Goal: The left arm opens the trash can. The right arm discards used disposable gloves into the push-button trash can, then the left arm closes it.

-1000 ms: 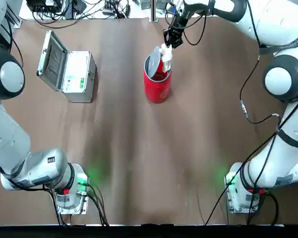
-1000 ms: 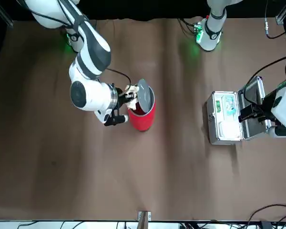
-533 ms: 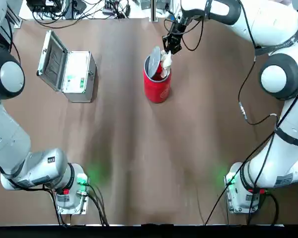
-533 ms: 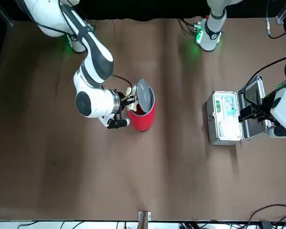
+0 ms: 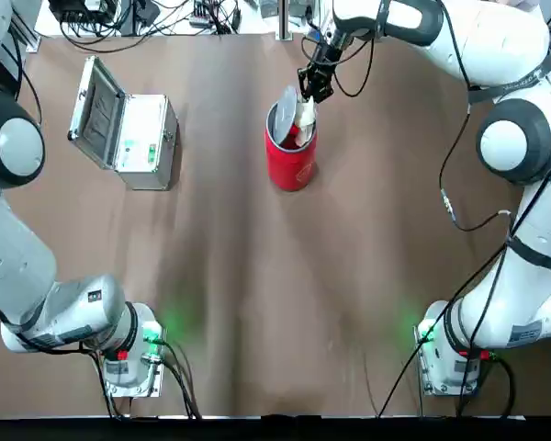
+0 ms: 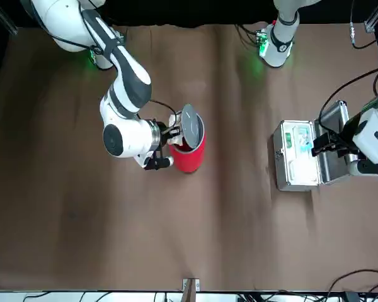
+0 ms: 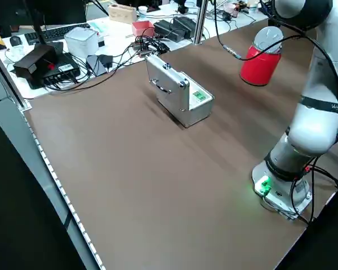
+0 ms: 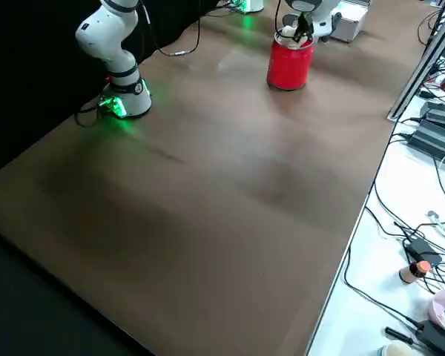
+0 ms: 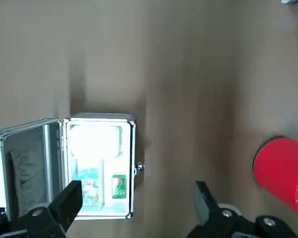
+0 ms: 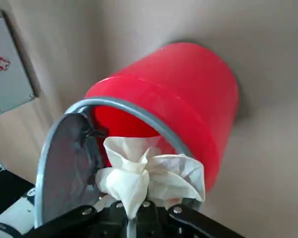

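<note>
The red trash can point(image 5: 291, 158) stands at the far middle of the table with its silver-grey lid point(image 5: 282, 112) tipped up open. My right gripper point(image 5: 311, 85) is at the can's rim, shut on the cream-white gloves point(image 5: 303, 114), which hang over the open mouth. In the right wrist view the gloves point(image 10: 148, 174) bunch between the fingers just above the can point(image 10: 188, 104), beside the raised lid point(image 10: 64, 163). My left gripper point(image 9: 138, 198) hovers open and high above the silver case point(image 9: 97, 168), well away from the can point(image 9: 283, 173).
The silver metal case point(image 5: 129, 130) lies open at the far left of the table, with my left arm point(image 6: 365, 135) over it. Cables and desk clutter point(image 7: 101, 45) lie past the far edge. Both arm bases point(image 5: 129, 354) sit at the near edge.
My right gripper has lowered the gloves a little over the can's open mouth. The left arm shifted slightly above the case.
</note>
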You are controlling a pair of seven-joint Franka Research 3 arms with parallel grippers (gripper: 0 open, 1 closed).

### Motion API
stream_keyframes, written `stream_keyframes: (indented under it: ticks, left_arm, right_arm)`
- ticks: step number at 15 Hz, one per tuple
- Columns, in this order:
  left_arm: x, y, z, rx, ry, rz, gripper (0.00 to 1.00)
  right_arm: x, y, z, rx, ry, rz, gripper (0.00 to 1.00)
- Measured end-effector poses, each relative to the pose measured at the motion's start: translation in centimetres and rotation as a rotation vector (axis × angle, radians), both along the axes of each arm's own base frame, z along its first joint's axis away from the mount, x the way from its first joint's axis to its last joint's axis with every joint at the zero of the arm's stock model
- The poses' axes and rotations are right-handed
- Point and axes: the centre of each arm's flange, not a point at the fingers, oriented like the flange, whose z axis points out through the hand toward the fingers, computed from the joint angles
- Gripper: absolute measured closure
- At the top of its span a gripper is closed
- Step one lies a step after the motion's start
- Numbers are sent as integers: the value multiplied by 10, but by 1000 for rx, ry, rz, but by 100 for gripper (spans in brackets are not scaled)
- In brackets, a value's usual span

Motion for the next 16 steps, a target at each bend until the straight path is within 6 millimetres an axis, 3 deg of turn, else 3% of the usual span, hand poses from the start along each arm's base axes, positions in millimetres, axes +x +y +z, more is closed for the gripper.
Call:
stream_keyframes:
  ticks: [5, 16]
  left_arm:
    - [-2, 3, 4, 2, -5, 9, 0]
    - [-7, -1, 1, 7, 38, -6, 0]
  right_arm:
    - [0, 2, 1, 17, 13, -8, 98]
    - [0, 3, -17, 20, 49, -12, 97]
